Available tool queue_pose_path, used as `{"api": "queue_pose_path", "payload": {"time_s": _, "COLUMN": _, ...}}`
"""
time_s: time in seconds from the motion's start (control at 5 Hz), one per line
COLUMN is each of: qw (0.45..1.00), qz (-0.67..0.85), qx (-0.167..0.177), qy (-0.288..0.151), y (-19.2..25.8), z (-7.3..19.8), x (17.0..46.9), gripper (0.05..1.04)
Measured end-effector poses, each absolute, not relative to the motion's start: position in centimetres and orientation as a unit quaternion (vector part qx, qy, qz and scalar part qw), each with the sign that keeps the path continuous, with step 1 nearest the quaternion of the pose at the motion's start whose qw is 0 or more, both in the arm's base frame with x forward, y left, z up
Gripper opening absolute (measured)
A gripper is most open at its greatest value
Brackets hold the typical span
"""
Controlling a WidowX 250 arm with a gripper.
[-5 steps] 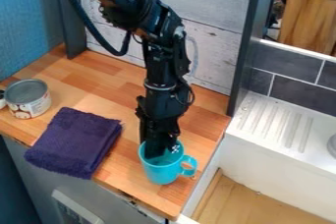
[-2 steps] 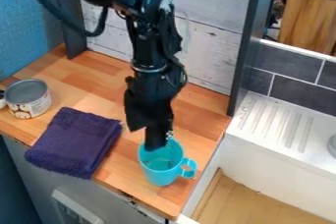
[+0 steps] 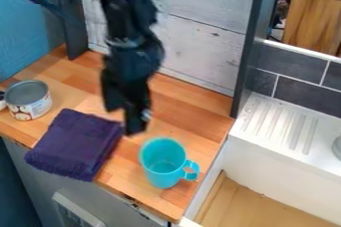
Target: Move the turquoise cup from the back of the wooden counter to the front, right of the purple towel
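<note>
roughly between purple cloth (image 3: 75, 144) and mug (image 3: 162, 175), gripper (image 3: 133, 124), open or shut unclear, tin (image 3: 35, 105) near cloth

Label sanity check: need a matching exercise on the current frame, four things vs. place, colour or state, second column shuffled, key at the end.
1. Mug
2. Hand towel
3. Tin can
4. Gripper

A. Folded, dark purple
B. Black, hanging over the wooden counter, outside the mug
C. Turquoise, upright, handle towards the picture's right
D. Printed label, near the picture's left edge

Pairs: 1-C, 2-A, 3-D, 4-B
</note>
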State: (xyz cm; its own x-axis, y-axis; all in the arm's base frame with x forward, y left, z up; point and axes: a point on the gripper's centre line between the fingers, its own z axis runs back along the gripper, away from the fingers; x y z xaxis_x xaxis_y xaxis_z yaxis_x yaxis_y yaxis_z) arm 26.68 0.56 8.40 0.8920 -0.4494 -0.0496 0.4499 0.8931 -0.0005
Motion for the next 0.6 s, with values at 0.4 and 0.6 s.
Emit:
{"api": "queue_pose_path", "payload": {"time_s": 0.4, "qw": 0.986, "qz": -0.157, "qx": 0.018, "qy": 0.056, "y": 5.8, "z": 9.3, "x": 24.5, "gripper": 1.001}}
{"api": "queue_pose_path", "payload": {"time_s": 0.6, "qw": 0.985, "qz": -0.140, "qx": 0.011, "qy": 0.101, "y": 7.6, "z": 8.1, "x": 23.6, "gripper": 1.001}}
